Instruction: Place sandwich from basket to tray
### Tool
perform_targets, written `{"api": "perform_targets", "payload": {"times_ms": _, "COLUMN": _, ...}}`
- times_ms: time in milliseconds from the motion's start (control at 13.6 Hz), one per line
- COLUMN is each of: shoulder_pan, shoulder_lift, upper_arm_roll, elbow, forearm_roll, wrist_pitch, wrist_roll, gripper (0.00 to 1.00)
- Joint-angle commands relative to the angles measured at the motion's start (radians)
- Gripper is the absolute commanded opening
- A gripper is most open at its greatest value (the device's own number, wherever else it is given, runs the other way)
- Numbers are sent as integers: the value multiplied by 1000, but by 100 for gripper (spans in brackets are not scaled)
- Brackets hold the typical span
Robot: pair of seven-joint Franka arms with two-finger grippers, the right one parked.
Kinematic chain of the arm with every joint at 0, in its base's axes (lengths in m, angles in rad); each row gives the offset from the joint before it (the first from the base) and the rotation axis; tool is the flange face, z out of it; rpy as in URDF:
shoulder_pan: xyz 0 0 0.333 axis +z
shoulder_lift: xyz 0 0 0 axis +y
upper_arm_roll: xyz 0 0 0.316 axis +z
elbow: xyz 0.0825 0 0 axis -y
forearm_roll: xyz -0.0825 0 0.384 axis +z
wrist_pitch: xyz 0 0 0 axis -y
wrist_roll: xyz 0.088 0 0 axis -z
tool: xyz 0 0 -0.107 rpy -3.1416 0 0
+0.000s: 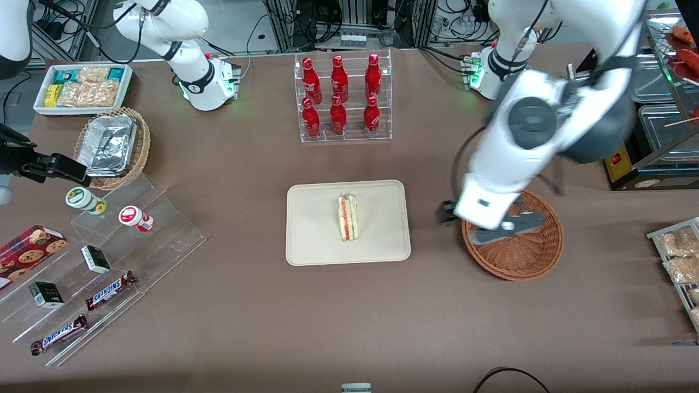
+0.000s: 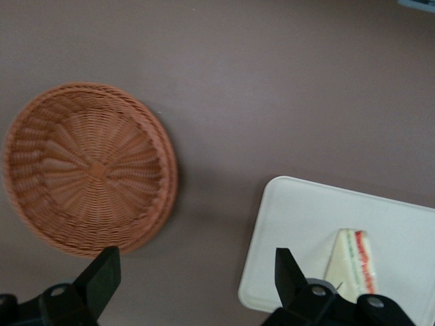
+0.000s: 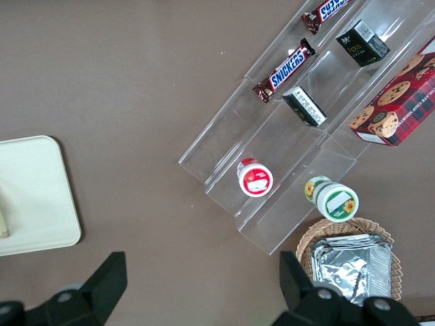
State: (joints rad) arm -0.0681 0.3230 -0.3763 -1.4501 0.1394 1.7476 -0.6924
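Hand [image 1: 494,226] hung open over the basket [image 1: 524,262], holding nothing. Sandwich [image 1: 348,218] lay on the tray [image 1: 306,240]. It looked light and soft, best pinched gently across its flat bread sides.

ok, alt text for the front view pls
The sandwich lies on the tray at mid-table. Beside it, toward the working arm's end, the gripper hangs open and empty above the empty basket.

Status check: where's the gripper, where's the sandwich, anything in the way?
Gripper open, empty, above the basket. Sandwich lying on the tray. Basket empty. Nothing in the way.
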Motion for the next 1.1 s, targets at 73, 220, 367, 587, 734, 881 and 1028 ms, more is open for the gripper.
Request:
{"api": "perform_targets", "payload": {"times_ms": 73, "shoulder_pan": 89, "shoulder_lift": -108, "upper_arm_roll": -6, "elbow": -46, "forearm_roll": -44, "wrist_pitch": -98, "wrist_roll": 164, "gripper": 100}}
{"api": "perform_targets", "payload": {"times_ms": 220, "shoulder_pan": 94, "shoulder_lift": -150, "upper_arm_roll": -1, "elbow": -58, "forearm_roll": -44, "wrist_pitch": -138, "wrist_roll": 204, "gripper": 100}}
{"api": "perform_targets", "payload": {"times_ms": 367, "shoulder_pan": 145, "shoulder_lift": -205, "upper_arm_roll": -3, "elbow": -94, "forearm_roll": -44, "wrist_pitch": -171, "wrist_roll": 290, "gripper": 100}}
{"api": "perform_targets", "payload": {"times_ms": 587, "shoulder_pan": 162, "shoulder_lift": -261, "upper_arm_roll": 64, "elbow": -136, "forearm_roll": -63, "wrist_pitch": -186, "wrist_roll": 443, "gripper": 100}}
{"api": "perform_targets", "payload": {"times_ms": 734, "shoulder_pan": 107, "shoulder_lift": -277, "upper_arm_roll": 163, "elbow": -141, "forearm_roll": -93, "wrist_pitch": -191, "wrist_roll": 549, "gripper": 100}}
{"api": "perform_targets", "payload": {"times_ms": 881, "shoulder_pan": 39, "shoulder_lift": -294, "upper_arm_roll": 270, "elbow": -144, "forearm_roll": -115, "wrist_pitch": -195, "wrist_roll": 599, "gripper": 100}}
{"api": "perform_targets", "payload": {"times_ms": 1028, "shoulder_pan": 25, "shoulder_lift": -329, "upper_arm_roll": 301, "elbow": -159, "forearm_roll": -118, "wrist_pitch": -204, "wrist_roll": 626, "gripper": 100}}
